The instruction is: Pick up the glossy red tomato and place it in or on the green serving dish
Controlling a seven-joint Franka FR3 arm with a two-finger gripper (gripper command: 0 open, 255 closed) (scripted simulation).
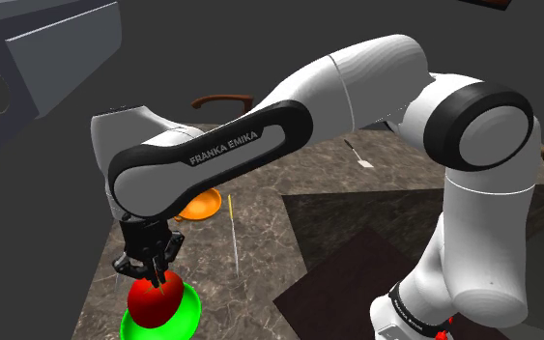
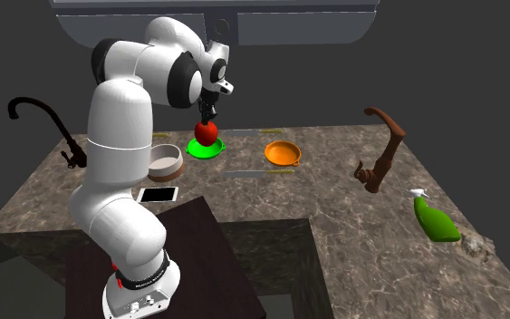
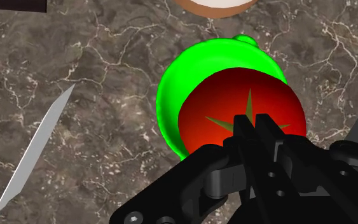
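You have the tomato point(image 2: 206, 133) in the gripper point(image 2: 207, 120). The black fingers are pinched in on its top, close around the green star of the stem. It hangs right over the green dish point(image 2: 206, 150) on the stone counter point(image 2: 334, 204). I cannot tell whether its underside is touching the dish or just clear of it.

I judge the pick-up and the carry done. What is left is the placing:
- lower the tomato the last little way;
- open the fingers;
- lift the hand away.

In the wrist view the tomato covers the side of the dish nearer the hand, and the rim shows bright beyond it. It may therefore sit a little off the dish's middle, so you may want to check that before you let go, since a round tomato could roll off a shallow dish.

An orange bowl point(image 2: 283, 153) stands near the dish on one side, and a brown bowl with a pale inside point(image 2: 166, 164) just beside it on the other. A knife point(image 3: 34, 149) lies on the counter close to the dish. None of them is in the way of the drop.

The only writing you can read is "FRANKA EMIKA" point(image 1: 223, 147), in white capitals on the dark band of the arm above the dish. I can make out no label on the tomato, the dish or the bowls.
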